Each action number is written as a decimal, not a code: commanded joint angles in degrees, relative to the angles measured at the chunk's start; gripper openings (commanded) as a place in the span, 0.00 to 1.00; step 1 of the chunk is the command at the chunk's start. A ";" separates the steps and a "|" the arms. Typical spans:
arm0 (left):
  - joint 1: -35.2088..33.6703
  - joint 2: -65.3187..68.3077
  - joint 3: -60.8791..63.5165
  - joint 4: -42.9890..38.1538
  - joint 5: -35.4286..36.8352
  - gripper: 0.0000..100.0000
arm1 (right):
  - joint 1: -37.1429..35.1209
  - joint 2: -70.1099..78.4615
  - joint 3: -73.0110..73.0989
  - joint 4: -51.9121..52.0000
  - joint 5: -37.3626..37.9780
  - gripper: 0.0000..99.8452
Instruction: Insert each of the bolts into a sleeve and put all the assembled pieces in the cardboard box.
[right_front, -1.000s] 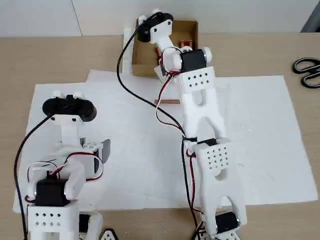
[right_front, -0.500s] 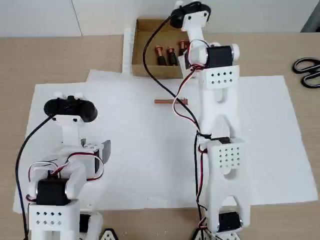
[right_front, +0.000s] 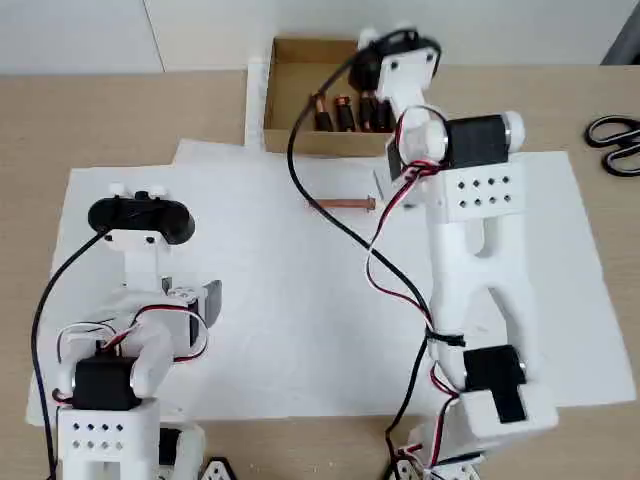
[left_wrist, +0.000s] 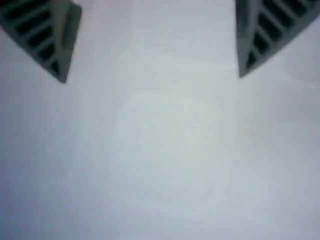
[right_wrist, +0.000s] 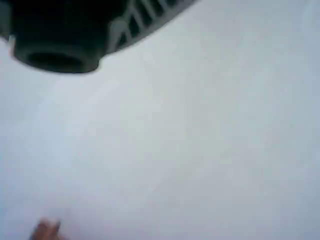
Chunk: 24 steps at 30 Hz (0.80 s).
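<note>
The cardboard box (right_front: 285, 60) stands at the table's far middle, with several copper bolts in dark sleeves (right_front: 345, 112) lying side by side in it. One bare copper bolt (right_front: 340, 204) lies on the white sheet just in front of the box; its tip (right_wrist: 46, 231) is in the right wrist view. My right arm (right_front: 470, 190) stretches up the right side, its wrist end over the box's front right corner. Something dark and round (right_wrist: 57, 47) sits close to that lens. My left gripper (left_wrist: 150, 70) hangs open over bare sheet at the near left, with nothing in it.
A white sheet (right_front: 250, 330) covers the middle of the wooden table. Black scissors (right_front: 615, 143) lie at the far right edge. A white strip (right_front: 255, 100) stands against the box's left wall. The right arm's cables (right_front: 340, 215) trail across the sheet near the bolt.
The right arm has swung from the box's left side to its right and drawn back, uncovering the pieces in the box. The left arm has not moved.
</note>
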 joint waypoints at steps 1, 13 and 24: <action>0.00 -0.53 -0.31 -1.23 0.44 0.21 | 0.13 -4.18 9.41 -4.44 0.09 0.00; 0.00 -0.53 -0.22 -1.05 0.44 0.21 | 2.15 -3.74 32.97 -36.26 -6.15 0.00; 0.00 -0.53 -0.22 -1.05 0.44 0.21 | 1.10 3.30 40.62 -46.11 -6.95 0.00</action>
